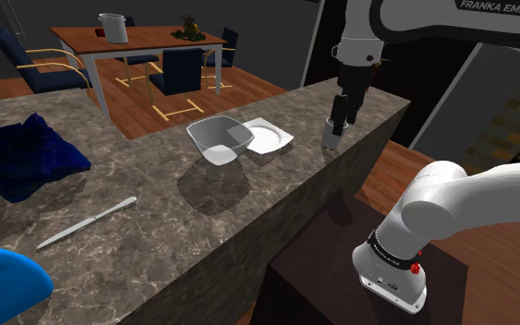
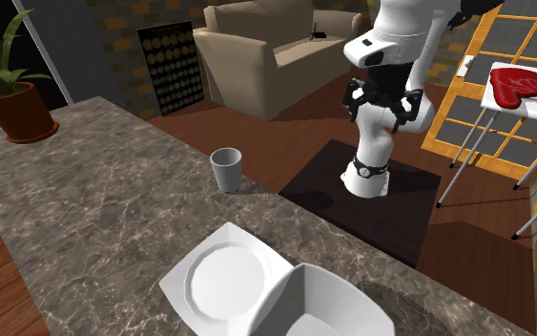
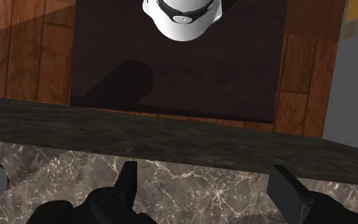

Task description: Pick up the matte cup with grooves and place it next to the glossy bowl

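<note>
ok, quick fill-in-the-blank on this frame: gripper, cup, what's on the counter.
1. The gripper is ___, with nothing between its fingers.
2. The grey cup stands ___ on the marble counter, near its edge.
3. Right beside the white bowl lies a white ___.
4. Near the blue cloth a silver ___ lies flat on the counter.

Missing words: open; upright; plate; knife.
</note>
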### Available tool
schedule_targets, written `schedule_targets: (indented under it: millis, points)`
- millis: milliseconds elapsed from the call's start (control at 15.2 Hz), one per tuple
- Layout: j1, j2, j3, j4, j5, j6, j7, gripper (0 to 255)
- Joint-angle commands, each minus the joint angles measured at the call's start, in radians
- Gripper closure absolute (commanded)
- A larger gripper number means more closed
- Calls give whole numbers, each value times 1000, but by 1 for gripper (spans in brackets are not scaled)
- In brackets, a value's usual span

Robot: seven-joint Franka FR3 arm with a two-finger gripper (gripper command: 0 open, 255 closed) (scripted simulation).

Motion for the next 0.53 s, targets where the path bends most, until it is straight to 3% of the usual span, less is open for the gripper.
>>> schedule_targets:
  millis: [0, 462]
  points:
    - [0, 0, 0, 0, 0, 0, 0, 0]
    - [-60, 73, -115, -70, -124, 172, -132, 0]
